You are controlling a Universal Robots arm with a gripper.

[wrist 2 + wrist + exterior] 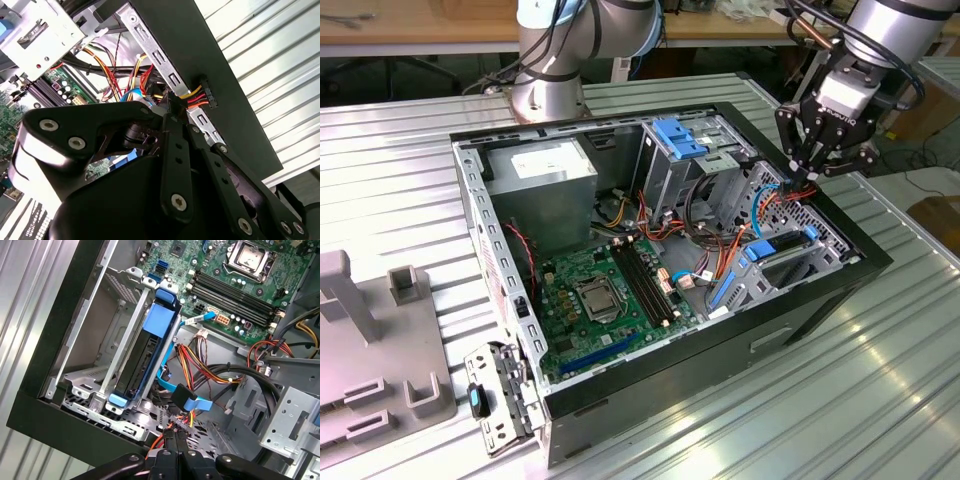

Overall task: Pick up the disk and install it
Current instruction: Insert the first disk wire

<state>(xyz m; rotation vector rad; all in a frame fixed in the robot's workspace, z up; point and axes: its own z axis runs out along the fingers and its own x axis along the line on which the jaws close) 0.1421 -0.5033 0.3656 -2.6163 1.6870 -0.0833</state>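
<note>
The disk [149, 357] was found seated in the bay [82, 376], unheld. The gripper [178, 445] was closed, jaws together, by the cables [200, 365]. The disk was judged stiff, weighty and shock-sensitive, best taken by its blue rail [161, 320].

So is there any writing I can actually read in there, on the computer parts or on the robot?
Only one text reads clearly enough to quote.
White label on the power supply box: print too small to read.
Lettering on the body of the gripper: "ROBOTIQ".
Markings on the motherboard: too small to read.
</note>
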